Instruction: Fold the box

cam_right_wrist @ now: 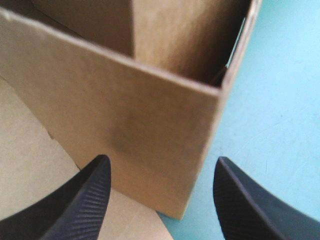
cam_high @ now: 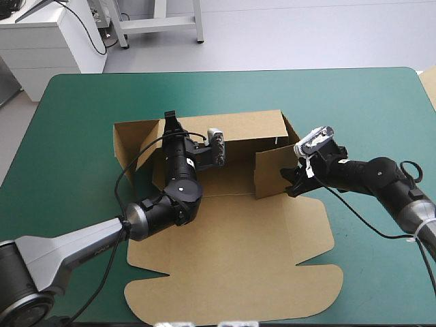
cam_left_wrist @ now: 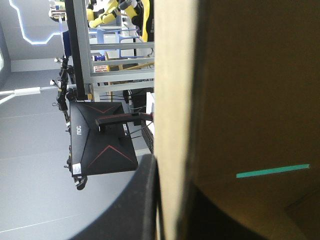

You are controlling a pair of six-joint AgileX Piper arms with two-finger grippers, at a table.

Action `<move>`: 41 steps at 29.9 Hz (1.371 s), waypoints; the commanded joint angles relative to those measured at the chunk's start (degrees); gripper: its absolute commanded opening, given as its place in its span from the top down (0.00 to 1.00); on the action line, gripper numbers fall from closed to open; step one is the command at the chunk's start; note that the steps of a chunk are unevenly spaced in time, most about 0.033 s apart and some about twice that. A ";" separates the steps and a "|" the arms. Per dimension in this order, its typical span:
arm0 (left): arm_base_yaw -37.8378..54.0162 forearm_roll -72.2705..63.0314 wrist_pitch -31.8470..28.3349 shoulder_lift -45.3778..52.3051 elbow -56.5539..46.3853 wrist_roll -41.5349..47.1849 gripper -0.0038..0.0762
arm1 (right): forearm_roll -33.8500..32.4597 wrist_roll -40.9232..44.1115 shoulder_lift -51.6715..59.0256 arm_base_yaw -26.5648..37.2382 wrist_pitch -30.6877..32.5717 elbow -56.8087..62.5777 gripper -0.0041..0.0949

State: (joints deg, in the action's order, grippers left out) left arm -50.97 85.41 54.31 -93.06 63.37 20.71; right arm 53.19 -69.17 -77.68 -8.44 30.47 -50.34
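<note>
High view: the box [cam_high: 231, 238] sits mid-surface [cam_high: 75, 116], part raised. Its back wall [cam_high: 248, 126] and side walls stand. A short flap [cam_high: 272, 174] is turned in at the right corner, and the lid [cam_high: 238, 286] lies flat toward the near edge. The left arm reaches in over the box floor, and the left end effector [cam_high: 169, 121] is on the top edge at the back wall's left end. The right end effector [cam_high: 294, 180] is just outside the flap's corner.

Left wrist view: the left end effector [cam_left_wrist: 167, 205] is clamped on a board edge of the box [cam_left_wrist: 172, 100], with a black finger [cam_left_wrist: 145, 210] against each face. A teal-green strip of surface [cam_left_wrist: 272, 171] shows through a slot.

Right wrist view: the right end effector [cam_right_wrist: 161, 167] stands part open. The box [cam_right_wrist: 125, 110] corner stands just ahead of the gap, with the surface [cam_right_wrist: 280, 125] to one side and flat board to the other.
</note>
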 commanded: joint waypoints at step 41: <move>-0.06 -4.00 -6.14 2.71 1.16 3.28 0.85 | -3.45 3.57 -6.45 -8.79 -11.98 -7.89 0.98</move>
State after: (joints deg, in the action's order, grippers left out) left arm -50.75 82.56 53.56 -92.14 63.62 22.40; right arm 49.57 -63.93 -86.05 -16.90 17.36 -56.40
